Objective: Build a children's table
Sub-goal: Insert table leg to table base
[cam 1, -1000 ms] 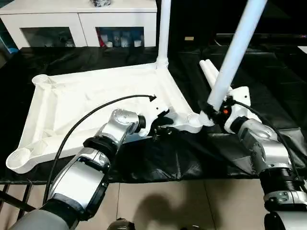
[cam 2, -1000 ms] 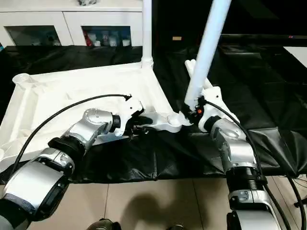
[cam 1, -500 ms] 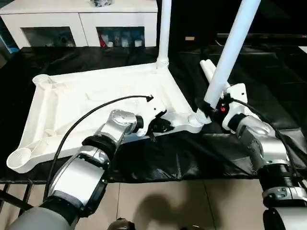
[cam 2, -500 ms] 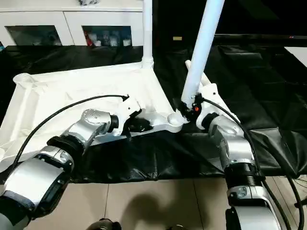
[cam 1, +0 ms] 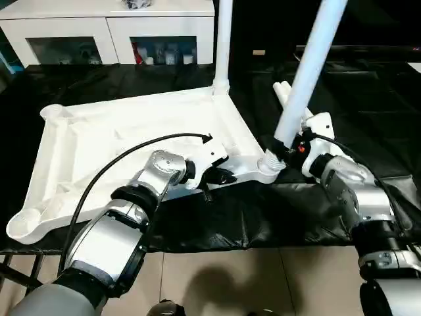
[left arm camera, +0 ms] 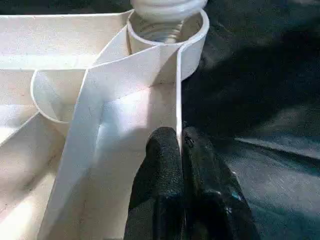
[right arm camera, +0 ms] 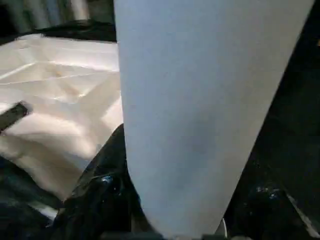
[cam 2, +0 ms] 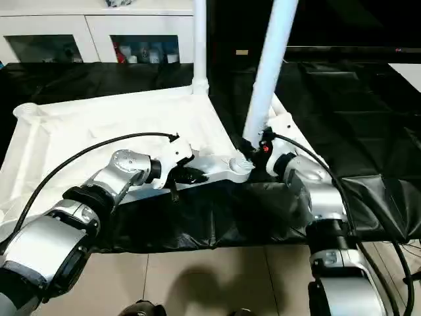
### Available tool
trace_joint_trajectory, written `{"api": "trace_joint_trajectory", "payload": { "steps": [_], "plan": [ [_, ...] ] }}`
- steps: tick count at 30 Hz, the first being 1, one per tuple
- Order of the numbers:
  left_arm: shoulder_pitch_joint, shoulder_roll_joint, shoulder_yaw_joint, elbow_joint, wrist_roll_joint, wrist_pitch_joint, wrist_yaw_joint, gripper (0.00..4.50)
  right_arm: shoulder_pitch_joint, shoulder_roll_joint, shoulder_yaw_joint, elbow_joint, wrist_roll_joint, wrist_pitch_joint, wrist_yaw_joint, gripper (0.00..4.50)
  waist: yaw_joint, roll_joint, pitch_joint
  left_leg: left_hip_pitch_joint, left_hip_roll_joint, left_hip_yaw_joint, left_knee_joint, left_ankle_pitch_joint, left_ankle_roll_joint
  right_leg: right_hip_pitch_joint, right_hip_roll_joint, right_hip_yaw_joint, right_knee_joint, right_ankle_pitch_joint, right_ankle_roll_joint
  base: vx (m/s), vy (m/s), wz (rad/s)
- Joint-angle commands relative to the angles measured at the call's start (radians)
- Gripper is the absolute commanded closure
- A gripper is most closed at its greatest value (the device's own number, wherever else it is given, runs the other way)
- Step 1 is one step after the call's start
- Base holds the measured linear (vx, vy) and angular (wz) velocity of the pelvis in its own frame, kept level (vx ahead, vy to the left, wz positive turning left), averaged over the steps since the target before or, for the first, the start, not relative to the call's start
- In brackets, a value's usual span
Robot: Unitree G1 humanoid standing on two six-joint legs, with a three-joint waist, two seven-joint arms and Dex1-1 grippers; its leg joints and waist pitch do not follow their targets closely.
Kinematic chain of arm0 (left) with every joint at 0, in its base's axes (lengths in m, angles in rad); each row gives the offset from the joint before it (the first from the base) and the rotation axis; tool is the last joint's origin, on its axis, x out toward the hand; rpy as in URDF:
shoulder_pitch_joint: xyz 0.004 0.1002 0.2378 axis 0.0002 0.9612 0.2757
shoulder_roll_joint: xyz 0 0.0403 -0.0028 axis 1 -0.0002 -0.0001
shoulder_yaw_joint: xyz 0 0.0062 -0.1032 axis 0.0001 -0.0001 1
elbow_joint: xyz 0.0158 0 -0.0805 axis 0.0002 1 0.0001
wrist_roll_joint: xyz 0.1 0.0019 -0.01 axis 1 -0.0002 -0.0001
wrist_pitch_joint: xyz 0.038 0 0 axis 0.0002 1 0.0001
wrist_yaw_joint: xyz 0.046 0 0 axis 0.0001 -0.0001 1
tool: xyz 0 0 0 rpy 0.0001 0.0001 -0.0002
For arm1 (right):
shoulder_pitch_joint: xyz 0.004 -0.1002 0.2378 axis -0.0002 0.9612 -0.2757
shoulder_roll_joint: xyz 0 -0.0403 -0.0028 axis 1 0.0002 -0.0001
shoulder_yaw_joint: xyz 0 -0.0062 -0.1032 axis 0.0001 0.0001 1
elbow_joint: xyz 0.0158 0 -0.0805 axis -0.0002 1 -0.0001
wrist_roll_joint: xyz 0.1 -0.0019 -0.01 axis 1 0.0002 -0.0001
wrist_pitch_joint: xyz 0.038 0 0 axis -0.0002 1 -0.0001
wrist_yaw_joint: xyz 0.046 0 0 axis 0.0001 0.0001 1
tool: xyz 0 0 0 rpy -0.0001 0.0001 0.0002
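Observation:
The children's table top (cam 1: 131, 138) lies upside down on black cloth, ribs facing up. One white leg (cam 1: 223, 39) stands upright in its far right corner socket. My right gripper (cam 1: 291, 147) is shut on a second leg (cam 1: 309, 66), which leans to the right. That leg's lower end (left arm camera: 167, 6) sits at the mouth of the near right corner socket (cam 1: 268, 168). In the right wrist view the leg (right arm camera: 200, 110) passes between my black fingers (right arm camera: 97, 197). My left gripper (cam 1: 217, 176) is shut on the table top's near rim (left arm camera: 178, 100), a little left of that socket.
Two more white legs (cam 1: 284, 92) lie on the cloth behind my right gripper. A white glass-door cabinet (cam 1: 105, 29) stands at the back. The cloth's front edge (cam 1: 263, 240) drops to a tiled floor.
My left gripper has closed onto the near rim. My right arm has carried the leaning leg leftwards, bringing its lower end onto the near right corner socket.

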Motion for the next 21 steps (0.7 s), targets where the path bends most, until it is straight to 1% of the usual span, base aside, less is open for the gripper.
{"api": "trace_joint_trajectory", "payload": {
  "steps": [1,2,3,4,5,6,7,9,11,12,13,14,16,18,20,21],
  "plan": [
    [-0.008,0.015,-0.003,0.005,0.016,-0.012,-0.062,4.50,-0.019,-0.018,0.025,-0.024,0.025,0.062,0.069,2.61,0.006,-0.003,-0.088,0.029,0.057,-0.028,-0.070,-0.213,0.068,0.059,-0.066,0.037,-0.066,-0.132,-0.292,0.000,0.000,0.00],
    [-0.005,0.017,-0.002,0.000,0.011,-0.015,-0.082,4.50,-0.018,-0.022,0.030,-0.021,0.027,0.070,0.080,2.61,0.007,-0.004,-0.088,0.029,0.057,-0.027,-0.070,-0.213,0.068,0.059,-0.067,0.037,-0.067,-0.131,-0.292,0.000,0.000,0.00],
    [-0.002,0.021,-0.002,-0.007,0.007,-0.022,-0.105,4.50,-0.017,-0.024,0.035,-0.016,0.023,0.070,0.088,2.61,0.007,-0.013,-0.088,0.029,0.057,-0.027,-0.070,-0.212,0.069,0.060,-0.067,0.037,-0.066,-0.130,-0.292,0.000,0.000,0.00],
    [0.003,0.026,-0.005,-0.015,0.005,-0.029,-0.125,4.50,-0.016,-0.026,0.039,-0.009,0.015,0.062,0.089,2.61,0.010,-0.008,-0.087,0.029,0.058,-0.027,-0.069,-0.207,0.065,0.056,-0.069,0.038,-0.066,-0.139,-0.293,0.000,0.000,0.00],
    [0.013,0.036,-0.005,-0.033,-0.001,-0.039,-0.158,4.50,-0.013,-0.027,0.042,0.000,0.008,0.065,0.094,2.61,0.008,-0.024,-0.087,0.029,0.057,-0.024,-0.070,-0.207,0.066,0.057,-0.069,0.039,-0.068,-0.144,-0.292,0.000,0.000,0.00],
    [0.018,0.040,-0.001,-0.042,-0.007,-0.039,-0.168,4.50,-0.010,-0.026,0.043,0.000,0.006,0.068,0.097,2.61,0.013,-0.020,-0.087,0.028,0.057,-0.025,-0.069,-0.203,0.065,0.057,-0.073,0.039,-0.065,-0.159,-0.292,0.000,0.000,0.00],
    [0.020,0.042,0.002,-0.047,-0.010,-0.039,-0.172,4.50,-0.009,-0.025,0.043,-0.002,0.006,0.071,0.100,2.61,0.013,-0.017,-0.086,0.027,0.059,-0.026,-0.070,-0.203,0.064,0.056,-0.074,0.038,-0.065,-0.168,-0.290,0.000,0.000,0.00],
    [0.027,0.049,0.007,-0.059,-0.014,-0.038,-0.182,4.50,-0.001,-0.023,0.050,-0.009,0.001,0.079,0.104,2.61,0.013,-0.020,-0.084,0.029,0.060,-0.026,-0.072,-0.208,0.059,0.052,-0.072,0.039,-0.067,-0.187,-0.282,0.000,0.000,0.00],
    [0.036,0.057,0.010,-0.072,-0.015,-0.038,-0.194,4.50,0.009,-0.023,0.061,-0.022,0.002,0.105,0.119,2.61,0.014,-0.022,-0.085,0.029,0.060,-0.026,-0.072,-0.209,0.057,0.053,-0.073,0.040,-0.067,-0.196,-0.278,0.000,0.000,0.00],
    [0.037,0.059,0.012,-0.074,-0.015,-0.037,-0.198,4.50,0.012,-0.024,0.066,-0.026,0.004,0.115,0.124,2.61,0.014,-0.020,-0.084,0.028,0.059,-0.026,-0.072,-0.206,0.057,0.053,-0.073,0.040,-0.067,-0.197,-0.276,0.000,0.000,0.00],
    [0.038,0.061,0.014,-0.075,-0.014,-0.037,-0.196,4.50,0.015,-0.025,0.070,-0.030,0.005,0.118,0.128,2.61,0.014,-0.022,-0.084,0.029,0.059,-0.025,-0.073,-0.206,0.058,0.052,-0.072,0.040,-0.068,-0.200,-0.273,0.000,0.000,0.00],
    [0.039,0.062,0.016,-0.075,-0.015,-0.036,-0.192,4.50,0.018,-0.025,0.073,-0.033,0.006,0.121,0.131,2.61,0.014,-0.020,-0.083,0.029,0.060,-0.026,-0.073,-0.208,0.055,0.051,-0.073,0.041,-0.068,-0.205,-0.270,0.000,0.000,0.00],
    [0.041,0.064,0.022,-0.076,-0.017,-0.036,-0.191,4.50,0.024,-0.024,0.075,-0.037,0.008,0.120,0.131,2.61,0.014,-0.020,-0.083,0.031,0.060,-0.026,-0.075,-0.218,0.049,0.049,-0.073,0.040,-0.070,-0.222,-0.265,0.000,0.000,0.00],
    [0.047,0.064,0.032,-0.083,-0.027,-0.031,-0.195,4.50,0.032,-0.015,0.060,-0.038,0.017,0.117,0.117,2.61,0.013,-0.019,-0.083,0.031,0.061,-0.027,-0.076,-0.229,0.039,0.049,-0.074,0.041,-0.072,-0.232,-0.262,0.000,0.000,0.00],
    [0.052,0.064,0.039,-0.089,-0.033,-0.024,-0.194,4.50,0.045,-0.001,0.033,-0.033,0.035,0.109,0.100,2.61,0.013,-0.019,-0.083,0.030,0.060,-0.027,-0.076,-0.230,0.039,0.048,-0.075,0.042,-0.072,-0.229,-0.262,0.000,0.000,0.00],
    [0.052,0.064,0.039,-0.090,-0.034,-0.023,-0.194,4.50,0.047,0.000,0.030,-0.033,0.037,0.108,0.098,2.61,0.013,-0.019,-0.083,0.030,0.061,-0.027,-0.076,-0.227,0.039,0.048,-0.075,0.042,-0.071,-0.227,-0.262,0.000,0.000,0.00]
  ]
}}
